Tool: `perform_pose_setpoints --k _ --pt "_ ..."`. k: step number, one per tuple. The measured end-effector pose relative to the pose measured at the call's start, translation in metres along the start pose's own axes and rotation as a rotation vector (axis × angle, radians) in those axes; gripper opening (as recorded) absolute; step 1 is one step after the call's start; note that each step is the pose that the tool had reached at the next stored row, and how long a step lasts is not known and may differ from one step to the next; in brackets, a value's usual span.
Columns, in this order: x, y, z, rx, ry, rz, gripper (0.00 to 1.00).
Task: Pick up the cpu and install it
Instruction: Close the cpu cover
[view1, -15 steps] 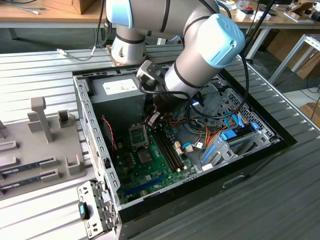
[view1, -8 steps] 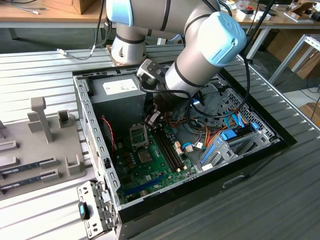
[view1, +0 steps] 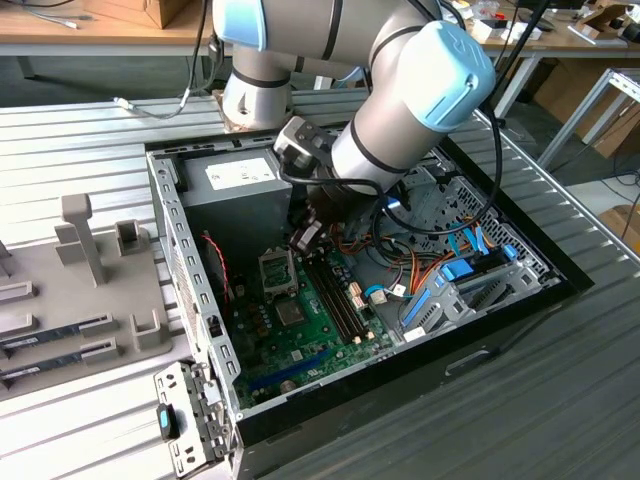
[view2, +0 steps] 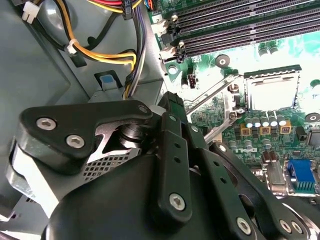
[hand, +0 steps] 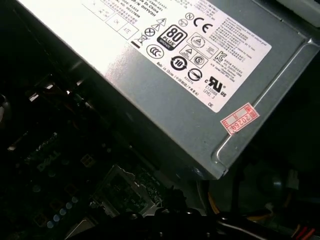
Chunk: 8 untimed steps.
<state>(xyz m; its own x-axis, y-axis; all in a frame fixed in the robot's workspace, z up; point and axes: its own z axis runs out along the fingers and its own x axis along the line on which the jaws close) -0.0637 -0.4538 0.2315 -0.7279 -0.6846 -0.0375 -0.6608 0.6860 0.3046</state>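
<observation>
Inside the computer case (view1: 178, 225), to the exterior view's right of the open socket (view2: 272, 70) where the cpu (view2: 272, 92) seems seated, your gripper (view2: 172, 102) hangs with fingers (view2: 172, 125) pressed together, so holding nothing.

The arm (view1: 400, 120): silver-grey tubular segments joined by rounded housings with light-blue caps (view1: 455, 60). A black cable (view1: 497, 150) runs alongside it. The gripper (view1: 304, 238): black. In the second wrist view, its rounded matt-black links (view2: 85, 125) carry silver socket-head screws (view2: 177, 201), with a perforated silver plate (view2: 107, 162) set between them.
</observation>
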Motion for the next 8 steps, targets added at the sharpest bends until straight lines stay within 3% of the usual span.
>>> perform_pose_setpoints --k 8 --pt "0.0001 0.0005 -0.002 0.0001 0.0001 0.0 0.11"
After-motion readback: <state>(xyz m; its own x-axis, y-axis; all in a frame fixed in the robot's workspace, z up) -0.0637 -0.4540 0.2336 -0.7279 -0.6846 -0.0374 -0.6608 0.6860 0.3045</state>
